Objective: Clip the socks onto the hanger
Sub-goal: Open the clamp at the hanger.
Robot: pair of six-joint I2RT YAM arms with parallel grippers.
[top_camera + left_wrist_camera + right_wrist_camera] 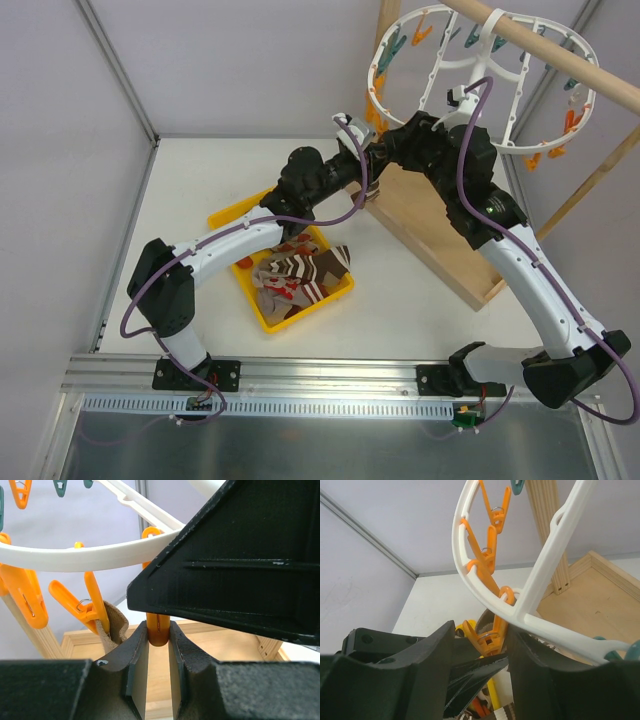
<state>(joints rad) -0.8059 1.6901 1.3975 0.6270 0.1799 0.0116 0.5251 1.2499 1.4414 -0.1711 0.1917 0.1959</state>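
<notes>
Lots hidden here tbh. In the left wrist view a big black block fills the upper right and cuts off most of the hanger [90, 557]. You only get one arc of the white ring. Of the sock [114, 625] up there, just a tan scrap shows, tucked behind the left finger and touching a second peg [92, 605]. Can't tell if that one actually bites it.

The left gripper [159, 642] is clenched on the lower end of an orange peg [158, 628] hanging from the ring, with the sock scrap just to its left. The right gripper [481, 647] has its fingers spread, with the ring and a peg in the gap and nothing visibly pinched.

From the top, both wrists bunch under the hanger's near-left rim and cover all the fingertips, so no help there. The other socks [300, 275] lie heaped in the yellow tray [250, 297], partly under the left arm and well apart from both grippers.
</notes>
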